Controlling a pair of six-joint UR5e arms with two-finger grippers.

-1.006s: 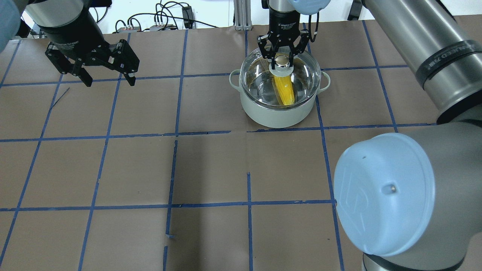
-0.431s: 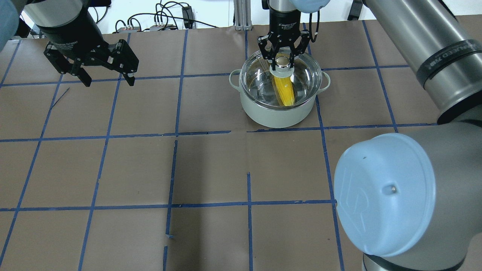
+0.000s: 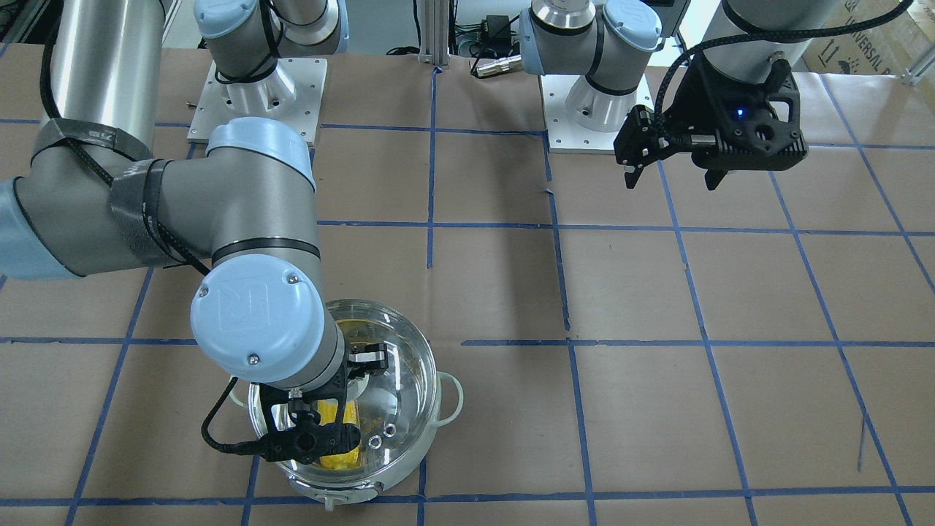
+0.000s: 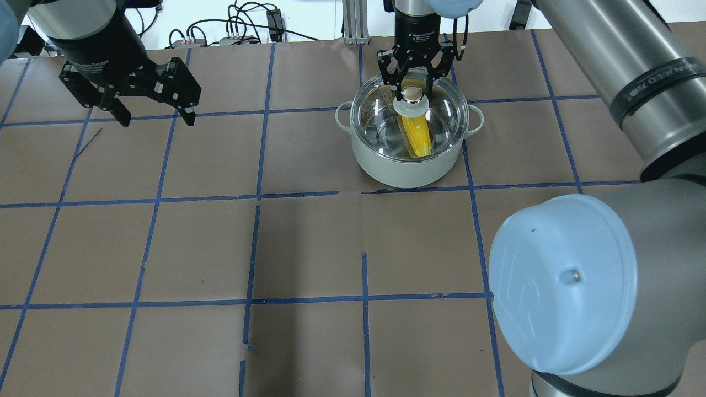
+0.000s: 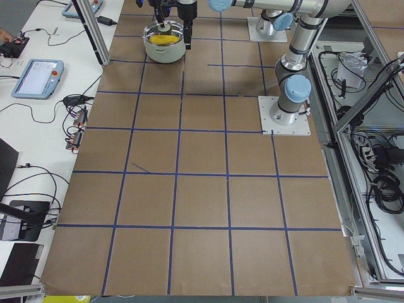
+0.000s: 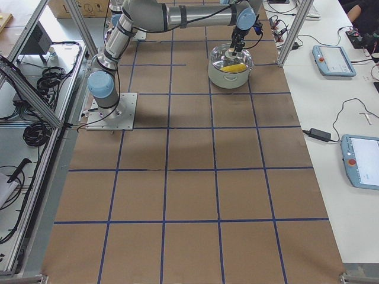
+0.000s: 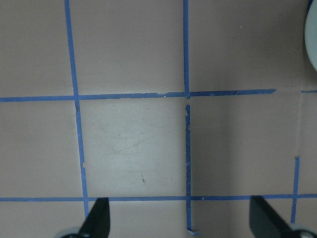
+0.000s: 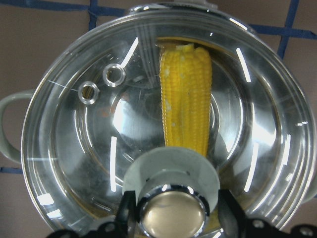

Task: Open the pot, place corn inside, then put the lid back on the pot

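We judge the task nearly done: the corn [image 4: 416, 132] lies inside the pot [image 4: 405, 165] at upper centre, the lid [image 4: 380, 118] sits on it, our right tool [image 4: 410, 82] stands spread around the knob, and the left tool [image 4: 151, 113] hangs wide.

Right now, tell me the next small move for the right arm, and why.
Probably lift the right gripper straight up and clear. The lid already sits on the pot with the corn under the glass, and the jaws stand open on either side of the knob, so nothing is left to hold.
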